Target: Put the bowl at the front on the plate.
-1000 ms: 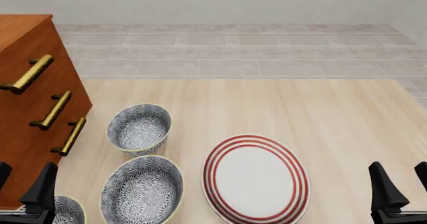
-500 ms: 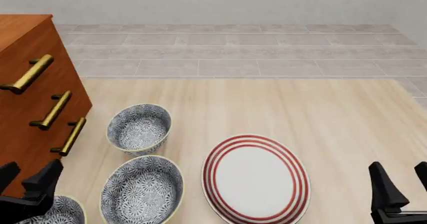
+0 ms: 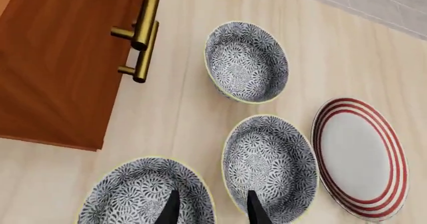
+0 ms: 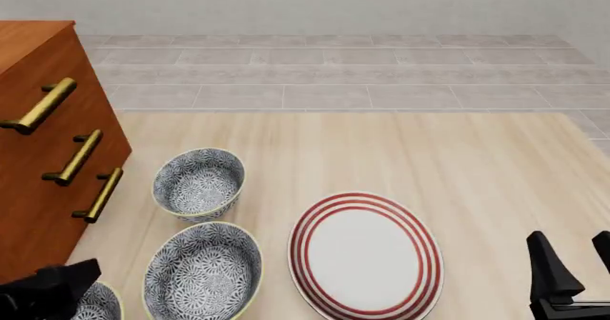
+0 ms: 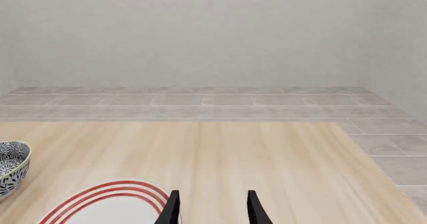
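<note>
The bowl at the front sits at the table's near left corner, blue-and-white floral with a pale rim, mostly covered by my left arm. In the left wrist view the bowl lies under my left gripper. That gripper is open, with one finger over the bowl's inside and the other over the neighbouring bowl. From the front, my left gripper hangs tilted down over the bowl. The red-ringed white plate lies at centre front, bare. My right gripper stands open and holds nothing, to the right of the plate.
A second alike bowl sits just left of the plate, and a third bowl lies farther back. A wooden drawer cabinet with brass handles stands along the left side, close to the bowls.
My left gripper has tipped forward and sunk lower over the front bowl. The right gripper, the bowls and the plate have not moved.
</note>
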